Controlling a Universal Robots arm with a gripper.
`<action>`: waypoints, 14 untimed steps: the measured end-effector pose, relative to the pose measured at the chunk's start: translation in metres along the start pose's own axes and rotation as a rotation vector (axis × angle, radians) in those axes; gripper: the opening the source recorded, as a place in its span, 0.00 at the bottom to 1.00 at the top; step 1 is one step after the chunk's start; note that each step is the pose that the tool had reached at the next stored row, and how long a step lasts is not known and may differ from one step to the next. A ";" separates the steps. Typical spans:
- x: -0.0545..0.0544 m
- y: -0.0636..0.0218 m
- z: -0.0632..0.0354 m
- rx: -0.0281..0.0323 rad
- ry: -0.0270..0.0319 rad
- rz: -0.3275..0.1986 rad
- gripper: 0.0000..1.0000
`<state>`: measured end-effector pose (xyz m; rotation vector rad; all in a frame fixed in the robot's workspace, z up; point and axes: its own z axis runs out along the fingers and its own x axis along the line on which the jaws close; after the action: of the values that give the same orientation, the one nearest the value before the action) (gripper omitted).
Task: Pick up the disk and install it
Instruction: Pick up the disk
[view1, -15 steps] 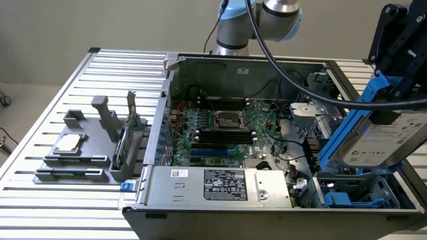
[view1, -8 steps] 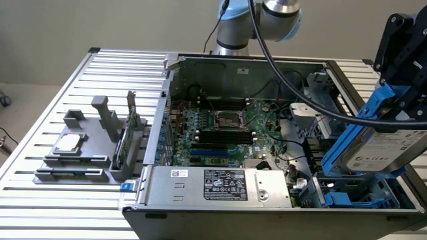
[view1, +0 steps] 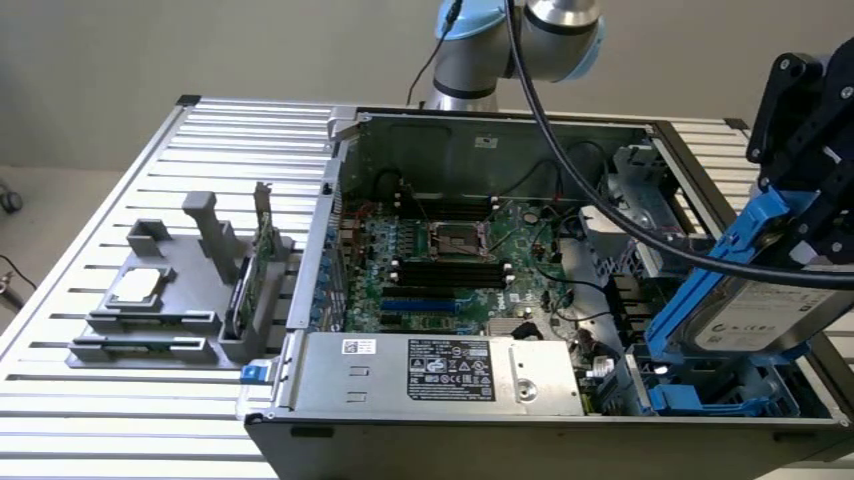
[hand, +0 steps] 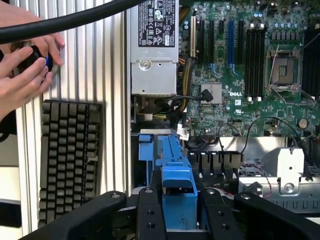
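Ext. view, front: open PC case (view1: 534, 440) on slatted table (view1: 80, 400). Grey PSU (view1: 441, 370) w/ sticker lies along the case's near wall. At ext. view's right, a blue drive bay (view1: 707, 400) sits in the case corner.

Just above the bay: disk (view1: 767, 310), on edge, tilted, label toward camera, blue rails along its sides. Whether it touches the bay: cannot tell.

Gripper (view1: 801, 215) is part-closed, clamped on the disk's upper blue end. In wrist view, black fingers (hand: 150, 215) press both sides of it.

Mid: mobo (view1: 454, 250). Ext. view's left: grey fixture (view1: 147, 320) w/ chip (view1: 140, 285).

Far: arm base (view1: 494, 50).

Wrist view, beside the case: keyboard (hand: 70, 155) and a person's hands (hand: 25, 65).
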<state>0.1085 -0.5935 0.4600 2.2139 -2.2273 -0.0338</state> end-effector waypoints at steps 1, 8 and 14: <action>0.000 -0.0001 0.0012 -0.0001 0.0001 -0.002 0.33; 0.004 -0.0005 0.0086 -0.0002 -0.0039 -0.016 0.33; 0.005 -0.0021 0.0132 -0.0005 -0.0056 -0.031 0.33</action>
<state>0.1104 -0.5979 0.4467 2.2507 -2.1955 -0.0406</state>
